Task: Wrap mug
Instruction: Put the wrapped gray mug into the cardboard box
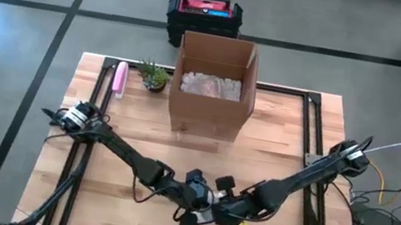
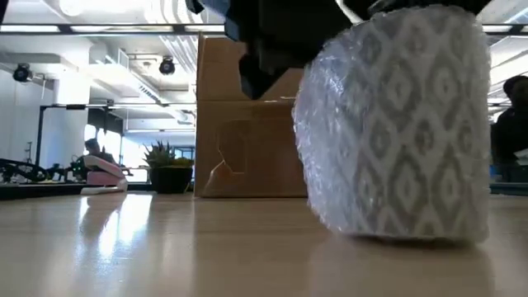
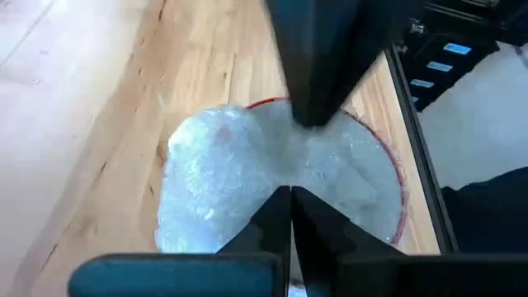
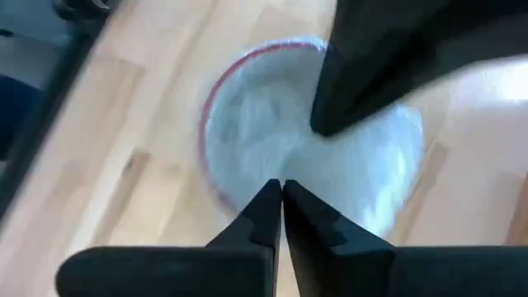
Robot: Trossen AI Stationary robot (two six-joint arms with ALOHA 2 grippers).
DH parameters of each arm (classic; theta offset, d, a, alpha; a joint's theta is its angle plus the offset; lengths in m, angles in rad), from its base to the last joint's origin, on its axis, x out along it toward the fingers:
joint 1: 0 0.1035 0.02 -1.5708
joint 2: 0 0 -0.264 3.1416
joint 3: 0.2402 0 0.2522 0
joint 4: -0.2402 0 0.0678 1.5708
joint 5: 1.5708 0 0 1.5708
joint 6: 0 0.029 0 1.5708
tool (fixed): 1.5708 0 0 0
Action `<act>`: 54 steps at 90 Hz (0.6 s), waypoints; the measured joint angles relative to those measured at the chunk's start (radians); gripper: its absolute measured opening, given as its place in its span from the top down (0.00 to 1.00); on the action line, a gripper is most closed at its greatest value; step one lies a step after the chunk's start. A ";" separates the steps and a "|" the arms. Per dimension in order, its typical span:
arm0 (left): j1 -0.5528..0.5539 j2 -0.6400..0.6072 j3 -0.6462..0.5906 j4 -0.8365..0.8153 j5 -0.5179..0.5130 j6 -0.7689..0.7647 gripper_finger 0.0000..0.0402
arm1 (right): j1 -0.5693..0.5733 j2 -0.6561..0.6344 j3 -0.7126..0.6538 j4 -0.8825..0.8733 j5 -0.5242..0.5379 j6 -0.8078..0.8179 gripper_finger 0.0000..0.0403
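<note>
Bubble-wrapped mug (image 2: 400, 124) upright on table (image 1: 133, 117) (red rim), left claw (image 3: 290, 194) and right claw (image 4: 282, 188) closed above.

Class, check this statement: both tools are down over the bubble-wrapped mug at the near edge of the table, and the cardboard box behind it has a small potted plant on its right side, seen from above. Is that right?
Not quite. The high view shows the potted plant on the left side of the cardboard box, not the right. The rest holds: the left tool and right tool are both over the bubble-wrapped mug near the table's front edge.
</note>
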 joint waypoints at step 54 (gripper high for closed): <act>0.000 0.004 -0.003 0.029 0.004 0.005 1.00 | -0.031 0.118 -0.032 0.173 -0.032 -0.057 0.99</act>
